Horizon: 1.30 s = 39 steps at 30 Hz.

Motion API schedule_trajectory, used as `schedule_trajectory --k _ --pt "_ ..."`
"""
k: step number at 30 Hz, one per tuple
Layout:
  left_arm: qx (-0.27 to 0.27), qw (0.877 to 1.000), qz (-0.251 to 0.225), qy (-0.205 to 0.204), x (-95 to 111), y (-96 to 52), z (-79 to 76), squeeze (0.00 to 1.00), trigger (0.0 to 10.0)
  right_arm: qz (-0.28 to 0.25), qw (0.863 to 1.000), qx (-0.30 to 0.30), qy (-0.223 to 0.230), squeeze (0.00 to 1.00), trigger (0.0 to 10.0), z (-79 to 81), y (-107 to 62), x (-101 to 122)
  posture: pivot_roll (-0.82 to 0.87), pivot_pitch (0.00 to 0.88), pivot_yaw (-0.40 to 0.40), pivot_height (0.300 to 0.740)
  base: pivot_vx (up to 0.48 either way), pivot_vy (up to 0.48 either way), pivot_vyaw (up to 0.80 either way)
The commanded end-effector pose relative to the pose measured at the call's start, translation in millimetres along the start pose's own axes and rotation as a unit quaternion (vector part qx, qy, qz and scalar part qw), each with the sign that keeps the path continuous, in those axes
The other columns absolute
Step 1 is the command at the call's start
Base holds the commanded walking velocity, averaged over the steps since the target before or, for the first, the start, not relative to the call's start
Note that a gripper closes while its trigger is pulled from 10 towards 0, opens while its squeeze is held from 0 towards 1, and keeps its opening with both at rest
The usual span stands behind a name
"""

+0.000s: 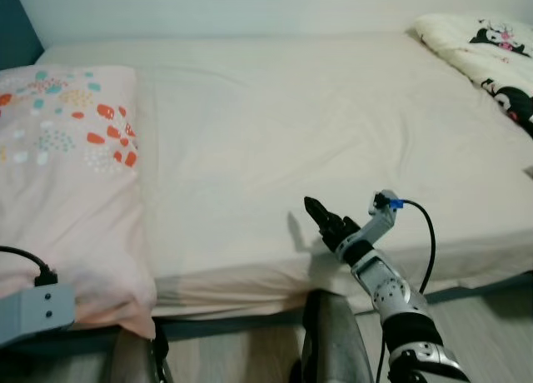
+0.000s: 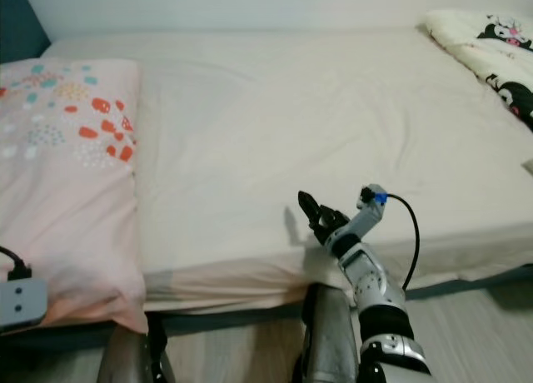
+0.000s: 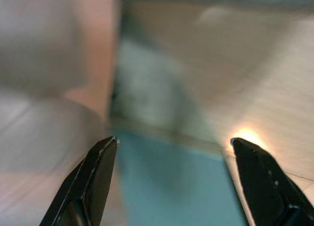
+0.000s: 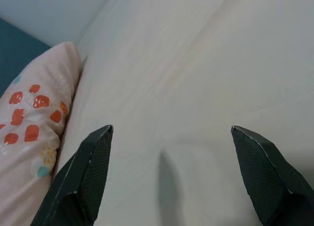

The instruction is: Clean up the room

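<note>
Where the bed's [image 1: 275,133] left end lies, a pink pillow [image 1: 62,191] printed with orange and teal spots is seen, reaching down to the near left corner and overhanging the front edge. Below that corner, part of the left arm's grey housing with a black cable is glimpsed; in the left wrist view the left claw [image 3: 174,152] is shown spread wide with nothing between its fingers, over a blurred patch of floor and bedding. Across the middle, the cream sheet is laid bare and lightly creased. Near the bed's front edge, right of centre, the right claw [image 1: 321,216] is held just above the sheet, its fingers parted wide and gripping nothing, a shadow cast beside it. At the far right corner, a cream blanket [image 1: 487,54] with black cartoon figures is bunched.
</note>
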<state>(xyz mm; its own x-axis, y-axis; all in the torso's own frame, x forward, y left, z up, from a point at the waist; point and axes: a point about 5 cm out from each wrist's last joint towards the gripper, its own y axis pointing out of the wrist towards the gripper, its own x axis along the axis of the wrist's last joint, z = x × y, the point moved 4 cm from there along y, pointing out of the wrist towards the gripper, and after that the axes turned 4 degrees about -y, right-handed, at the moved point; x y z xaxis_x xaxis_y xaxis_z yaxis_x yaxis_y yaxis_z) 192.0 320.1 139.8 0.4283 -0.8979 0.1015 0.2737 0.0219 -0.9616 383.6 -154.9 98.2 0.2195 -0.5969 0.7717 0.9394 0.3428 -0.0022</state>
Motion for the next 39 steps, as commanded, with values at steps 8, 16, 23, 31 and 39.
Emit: schedule_trajectory --k 8,16,23,31,39 --pt "0.076 0.996 0.039 0.000 -9 49.1 22.9 0.00 10.0 -0.003 1.000 -0.012 0.003 0.00 10.0 -6.5 -6.5 -4 0.08 0.151 -0.051 0.350 0.000 0.000 0.00" --pt "0.222 0.974 0.034 -0.019 -1 54.9 79.7 0.00 10.0 -0.004 1.000 -0.021 0.001 0.00 10.0 -12.2 -11.5 -2 0.06 0.156 -0.052 0.350 0.000 0.000 0.00" --pt "0.330 0.943 0.034 -0.008 6 42.1 122.0 0.00 10.0 -0.006 1.000 -0.024 0.001 0.00 10.0 -12.8 -12.3 -1 0.05 0.156 -0.056 0.350 0.000 0.000 0.00" --pt "0.423 0.906 0.013 0.009 29 25.0 161.0 0.00 10.0 -0.002 1.000 -0.025 0.001 0.00 10.0 -12.2 -12.5 -3 0.05 0.155 -0.058 0.350 0.000 0.000 0.00" --pt "0.419 0.908 0.012 0.020 33 33.2 164.0 0.00 10.0 -0.003 1.000 -0.030 0.002 0.00 10.0 -15.6 -15.3 -3 0.05 0.154 -0.056 0.350 0.000 0.000 0.00"
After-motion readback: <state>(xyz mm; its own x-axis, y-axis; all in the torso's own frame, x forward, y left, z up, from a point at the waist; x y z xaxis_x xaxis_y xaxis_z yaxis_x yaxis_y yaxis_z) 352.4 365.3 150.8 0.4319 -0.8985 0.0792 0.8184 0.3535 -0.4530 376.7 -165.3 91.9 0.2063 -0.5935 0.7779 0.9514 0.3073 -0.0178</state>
